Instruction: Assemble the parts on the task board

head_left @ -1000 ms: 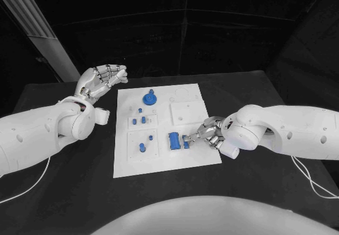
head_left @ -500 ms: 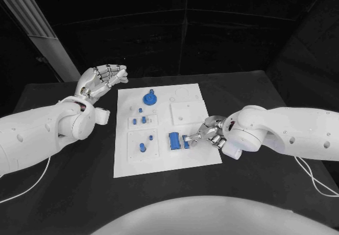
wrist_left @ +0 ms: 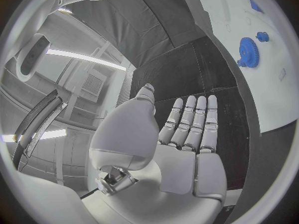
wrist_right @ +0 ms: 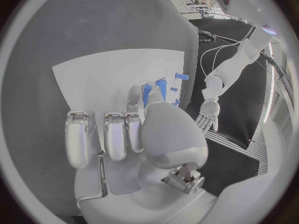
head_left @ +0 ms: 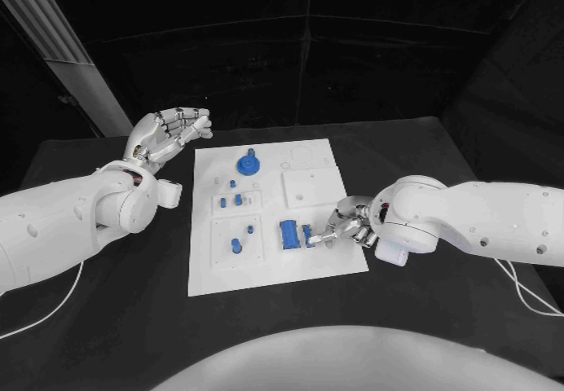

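Risk: right hand point(head_left: 343, 226), lower centre-right of the head frame, has only its thumb tip at a small narrow blue part point(head_left: 308, 236) standing beside the larger blue block point(head_left: 288, 234) on the task board point(head_left: 273, 269). No grip yet, only the thumb tip at the part; the part could tilt, twist or slip away if pushed off-axis, or jam against the block. A sideways shove could also drag the board on the black table point(head_left: 447, 309).

Pose: right arm bends in from the right edge, palm turned toward the board, thumb stretched to the part, index finger apart from it, other fingers curled alongside.

Left hand point(head_left: 172, 130), upper left, lifted off the table beside the board's far corner, holding nothing, fingers loosely extended. Blue gear point(head_left: 248, 164) sits upper centre on the board.
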`<state>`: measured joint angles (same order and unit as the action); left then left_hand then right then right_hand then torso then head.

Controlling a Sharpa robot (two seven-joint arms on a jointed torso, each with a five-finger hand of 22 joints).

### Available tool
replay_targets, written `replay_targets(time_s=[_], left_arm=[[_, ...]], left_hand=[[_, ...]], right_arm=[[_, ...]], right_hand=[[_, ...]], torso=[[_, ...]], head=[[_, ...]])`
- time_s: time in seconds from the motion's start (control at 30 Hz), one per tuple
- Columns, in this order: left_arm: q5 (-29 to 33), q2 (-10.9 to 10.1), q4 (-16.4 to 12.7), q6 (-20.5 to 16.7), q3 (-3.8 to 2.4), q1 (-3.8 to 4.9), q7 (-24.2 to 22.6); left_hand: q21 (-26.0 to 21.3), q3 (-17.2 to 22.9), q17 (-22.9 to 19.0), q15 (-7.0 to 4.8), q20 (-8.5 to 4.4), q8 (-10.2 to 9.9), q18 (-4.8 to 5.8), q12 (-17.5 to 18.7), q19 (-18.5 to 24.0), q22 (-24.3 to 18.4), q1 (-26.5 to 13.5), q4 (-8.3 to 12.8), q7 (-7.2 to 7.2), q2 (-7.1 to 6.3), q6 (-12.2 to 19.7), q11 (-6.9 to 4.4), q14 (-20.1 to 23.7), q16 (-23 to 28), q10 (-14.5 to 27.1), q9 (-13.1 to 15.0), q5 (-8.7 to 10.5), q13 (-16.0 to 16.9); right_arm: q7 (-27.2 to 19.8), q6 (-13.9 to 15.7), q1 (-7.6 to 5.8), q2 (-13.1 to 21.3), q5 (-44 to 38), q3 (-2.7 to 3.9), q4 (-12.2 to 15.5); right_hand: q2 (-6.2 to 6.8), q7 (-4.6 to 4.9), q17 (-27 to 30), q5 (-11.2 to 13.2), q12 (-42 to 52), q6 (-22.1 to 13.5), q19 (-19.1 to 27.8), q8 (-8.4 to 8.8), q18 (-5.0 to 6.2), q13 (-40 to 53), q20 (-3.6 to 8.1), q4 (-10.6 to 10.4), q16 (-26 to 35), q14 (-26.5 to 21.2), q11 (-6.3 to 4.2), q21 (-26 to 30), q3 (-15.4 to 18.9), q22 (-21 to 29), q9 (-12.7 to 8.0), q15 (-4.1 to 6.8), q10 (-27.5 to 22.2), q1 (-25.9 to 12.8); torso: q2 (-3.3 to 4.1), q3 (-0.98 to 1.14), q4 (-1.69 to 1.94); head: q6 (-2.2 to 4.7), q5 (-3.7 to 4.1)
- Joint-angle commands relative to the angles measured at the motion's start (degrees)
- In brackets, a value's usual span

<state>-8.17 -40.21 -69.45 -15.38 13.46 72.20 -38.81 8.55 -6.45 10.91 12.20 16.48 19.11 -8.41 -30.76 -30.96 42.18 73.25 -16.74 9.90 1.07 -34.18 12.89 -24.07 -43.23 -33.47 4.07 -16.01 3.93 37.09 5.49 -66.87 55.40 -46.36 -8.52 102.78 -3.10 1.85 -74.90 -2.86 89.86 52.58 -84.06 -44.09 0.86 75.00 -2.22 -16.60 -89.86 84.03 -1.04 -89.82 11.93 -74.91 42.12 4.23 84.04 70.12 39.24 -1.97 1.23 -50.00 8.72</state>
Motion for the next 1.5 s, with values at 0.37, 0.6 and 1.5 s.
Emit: replay_targets(time_s=[0.37, 0.6, 1.5], left_arm=[[0.11, -0.08, -0.16, 0.57, -0.03, 0.07, -4.98], [0.11, -0.12, -0.21, 0.55, -0.03, 0.07, -4.98], [0.11, -0.25, -0.29, 0.50, -0.03, 0.07, -4.95]], left_hand=[[-0.29, -0.39, -0.04, -0.05, 0.01, 0.38, 0.56, -0.19, -0.28, -0.06, 0.08, 0.00, 5.35, 0.53, 0.30, 0.05, 0.22, -0.34, 0.27, -0.05, -0.31, -0.09], [-0.29, -0.40, -0.07, -0.05, 0.01, 0.39, 0.56, -0.20, -0.27, -0.06, 0.09, 0.00, 5.35, 0.55, 0.32, 0.05, 0.22, -0.36, 0.29, -0.06, -0.32, -0.10], [-0.29, -0.43, -0.15, -0.05, 0.01, 0.43, 0.56, -0.25, -0.27, -0.07, 0.13, 0.01, 5.35, 0.59, 0.35, 0.05, 0.23, -0.41, 0.32, -0.06, -0.33, -0.10]], right_arm=[[1.33, -5.29, -0.04, -1.22, -2.09, 0.00, -1.21], [1.38, -4.93, -0.04, -1.69, -2.10, 0.00, -1.92], [1.80, -6.42, -0.04, -2.84, -2.10, 0.00, -3.47]], right_hand=[[-1.85, -0.21, -15.10, 0.02, 0.14, -0.43, -5.94, -0.72, -0.86, 15.00, 0.34, 0.13, -0.14, 5.97, -0.60, -0.18, 0.32, -15.09, 0.83, 0.36, 5.96, 0.58], [-2.97, -0.33, -15.10, 0.00, 0.14, -0.38, -5.94, -0.80, -0.86, 15.00, 0.40, 0.05, -0.14, 5.97, -0.71, -0.18, 0.29, -15.09, 1.19, 0.43, 5.96, 0.80], [-4.76, -1.02, -15.10, -4.75, 0.14, -0.19, -5.94, 0.39, -0.86, 15.00, 0.79, 4.19, -0.14, 5.97, -1.34, -0.18, -1.32, -15.09, 2.21, 0.85, 5.96, 8.99]], torso=[[0.01, -0.03, 0.01], [0.02, -0.03, 0.04], [-0.03, -0.04, 0.01]], head=[[0.00, -0.19], [0.00, -0.21], [0.00, -0.25]])
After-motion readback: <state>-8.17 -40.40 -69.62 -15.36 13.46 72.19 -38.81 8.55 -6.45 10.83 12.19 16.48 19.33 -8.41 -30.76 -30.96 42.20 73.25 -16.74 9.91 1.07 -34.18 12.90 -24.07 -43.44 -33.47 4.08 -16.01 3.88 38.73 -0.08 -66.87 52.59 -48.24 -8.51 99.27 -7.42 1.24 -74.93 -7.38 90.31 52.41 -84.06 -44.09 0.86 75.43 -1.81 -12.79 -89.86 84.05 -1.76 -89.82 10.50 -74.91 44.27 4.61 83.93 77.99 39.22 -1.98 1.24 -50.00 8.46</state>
